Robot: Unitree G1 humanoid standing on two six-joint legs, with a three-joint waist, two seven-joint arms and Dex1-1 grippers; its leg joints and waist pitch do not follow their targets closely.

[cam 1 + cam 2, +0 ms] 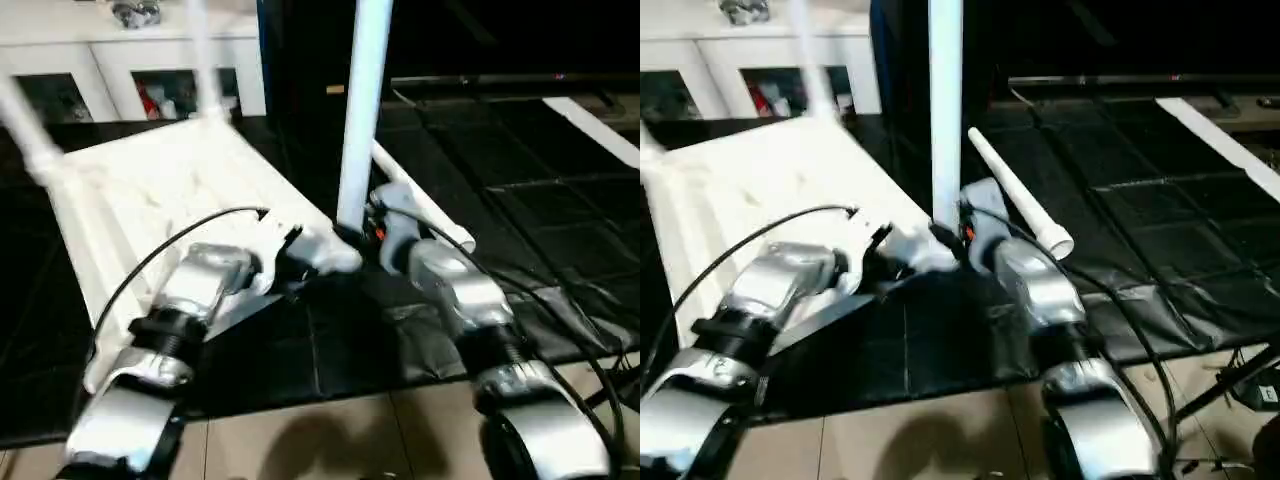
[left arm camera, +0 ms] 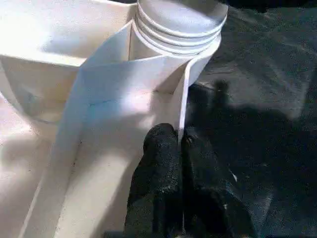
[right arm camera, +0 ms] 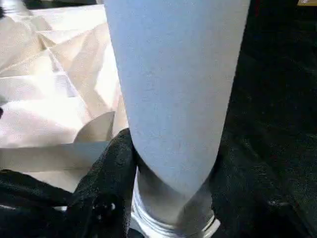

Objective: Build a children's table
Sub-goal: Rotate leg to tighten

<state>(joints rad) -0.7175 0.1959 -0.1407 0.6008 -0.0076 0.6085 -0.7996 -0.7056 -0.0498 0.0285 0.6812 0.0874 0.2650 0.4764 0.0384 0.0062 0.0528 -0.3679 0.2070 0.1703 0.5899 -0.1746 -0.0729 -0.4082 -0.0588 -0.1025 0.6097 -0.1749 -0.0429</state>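
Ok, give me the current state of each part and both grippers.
White plastic ribbed tabletop: upside down on dark mat.
White tapered tube leg: upright in near corner socket.
Loose white leg: lying on mat.
Left gripper: shut on tabletop rim.
Right gripper: clasping upright leg's base.

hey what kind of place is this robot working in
Probably an indoor room set up as a work or demo space: the tabletop lies on a black-covered table above pale floor tiles, with a white glass-door cabinet behind it.
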